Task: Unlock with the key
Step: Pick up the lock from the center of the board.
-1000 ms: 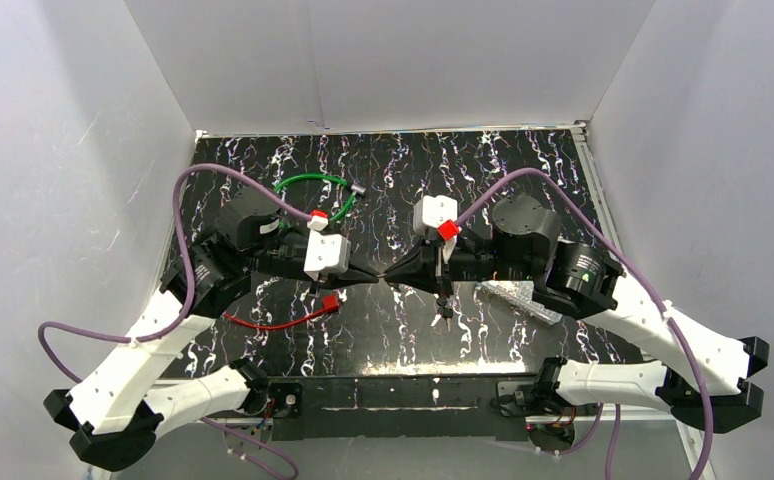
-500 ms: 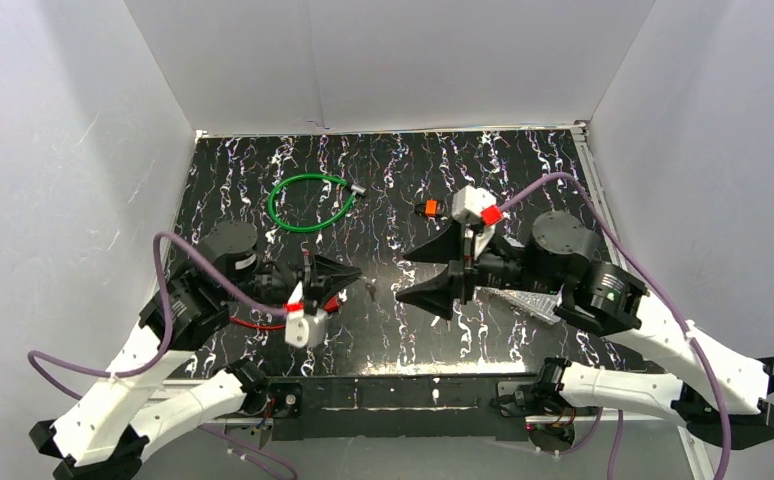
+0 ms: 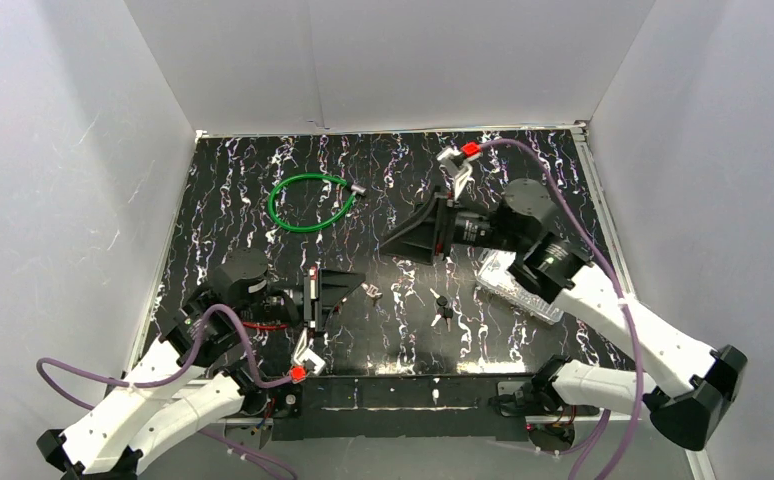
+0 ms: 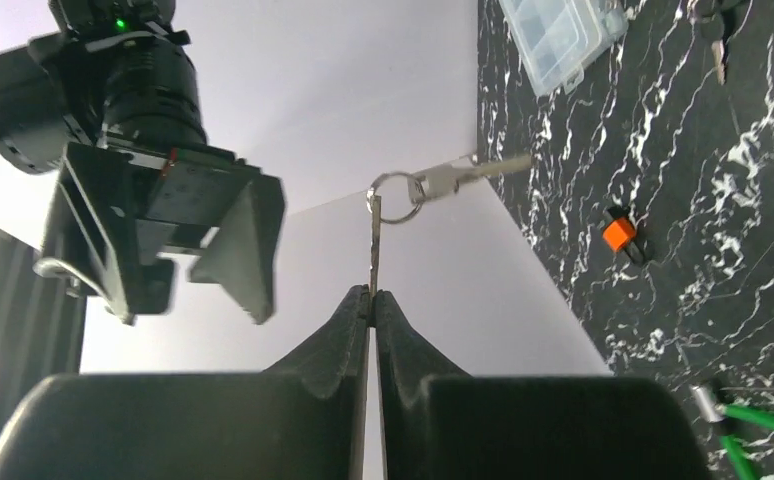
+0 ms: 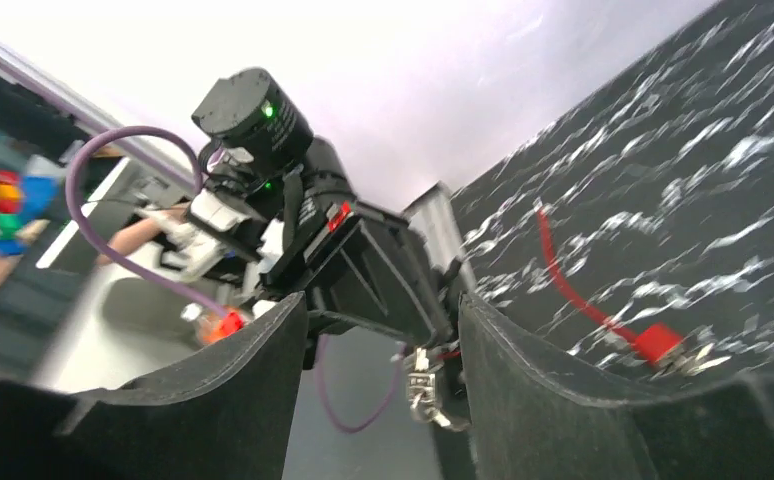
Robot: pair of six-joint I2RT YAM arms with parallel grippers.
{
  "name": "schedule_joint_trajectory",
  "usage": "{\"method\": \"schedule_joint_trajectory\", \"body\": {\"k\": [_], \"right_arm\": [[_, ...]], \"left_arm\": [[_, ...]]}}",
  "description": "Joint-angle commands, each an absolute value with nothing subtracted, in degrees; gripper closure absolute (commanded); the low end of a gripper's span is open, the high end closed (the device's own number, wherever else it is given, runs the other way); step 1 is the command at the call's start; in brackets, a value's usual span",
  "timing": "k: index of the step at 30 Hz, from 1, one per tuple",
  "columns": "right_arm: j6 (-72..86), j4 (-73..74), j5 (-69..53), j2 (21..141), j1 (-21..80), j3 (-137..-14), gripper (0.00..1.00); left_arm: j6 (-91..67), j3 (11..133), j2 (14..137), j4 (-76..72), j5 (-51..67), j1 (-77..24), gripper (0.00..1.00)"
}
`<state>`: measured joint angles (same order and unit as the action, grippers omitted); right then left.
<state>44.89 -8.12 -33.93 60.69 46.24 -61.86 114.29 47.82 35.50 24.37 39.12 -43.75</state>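
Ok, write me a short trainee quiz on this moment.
1. True or false: the left gripper is shut on the key.
2. Pick one. The right gripper is: A) open and empty; B) shut on a bunch of keys; C) shut on a plastic box.
3. Fill the gap: the looped cable lock is ___ in colour.

Key: 1 true; 2 A; 3 green.
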Motion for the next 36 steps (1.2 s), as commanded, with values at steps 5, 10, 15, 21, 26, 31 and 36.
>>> {"method": "schedule_joint_trajectory", "body": {"k": [5,10,15,21,26,31,36], "right_arm": [[55.11,-20.27,-43.30,61.35,46.22,-58.01,0.46],[53.64,-18.04,-43.37,60.84,46.21,-57.09,0.49],[51.83,-15.49,-43.19,61.01,46.22,-57.22,0.54],[46.07,-10.09,-38.13,58.33,46.07,-57.26,0.56],[42.66,-6.65,-34.59,58.28,45.58,-60.19,0.56],[45.04,-8.34,-37.29,60.61,45.53,-60.49,0.56],[48.30,-11.22,-41.46,62.44,45.53,-59.15,0.59]], "left_arm": [[128.74,48.74,36.77,16.11,38.55,-44.06,1.00],[129.07,49.65,38.10,13.55,38.36,-44.08,1.00],[129.11,49.57,38.74,12.16,38.10,-44.06,1.00],[129.23,49.23,38.32,11.87,39.21,-44.08,1.00],[129.31,49.20,38.08,11.87,39.75,-44.13,1.00],[129.08,49.31,38.09,11.87,39.44,-44.13,1.00],[129.03,48.97,38.14,11.48,38.92,-44.12,1.00]]}}
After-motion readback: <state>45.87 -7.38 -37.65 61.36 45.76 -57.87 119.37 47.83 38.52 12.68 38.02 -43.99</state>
